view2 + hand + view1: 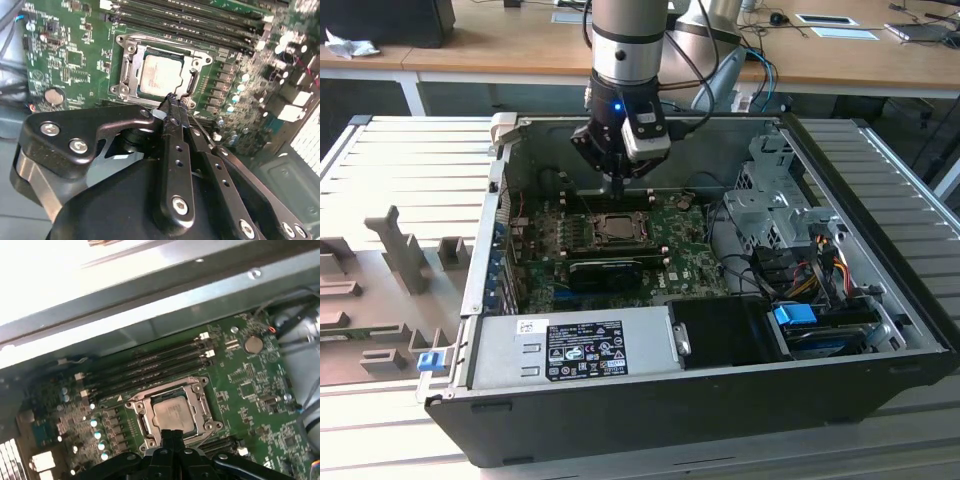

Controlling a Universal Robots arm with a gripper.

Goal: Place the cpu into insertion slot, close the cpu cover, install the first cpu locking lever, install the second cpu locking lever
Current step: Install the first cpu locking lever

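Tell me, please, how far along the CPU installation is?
Done: the pale silvery square cpu sits in the silver-rimmed square insertion slot, the thin silver frame cpu cover flat over it. In hand: the shut end effector is at the slot's edge. Left: the locking levers, whose latching I cannot tell.

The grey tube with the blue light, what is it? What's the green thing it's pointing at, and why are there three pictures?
That tube is a robot arm, and the pincher at its end is its gripper. The exterior view comes from a camera off the arm, looking into an open computer case. Both wrist views come from cameras riding on the arm. The green thing is a circuit board. The pale square on it is the cpu, sitting in its insertion slot, with the silver cpu cover lying flat around it. The gripper is shut, holding nothing, its tip right by the slot's edge.
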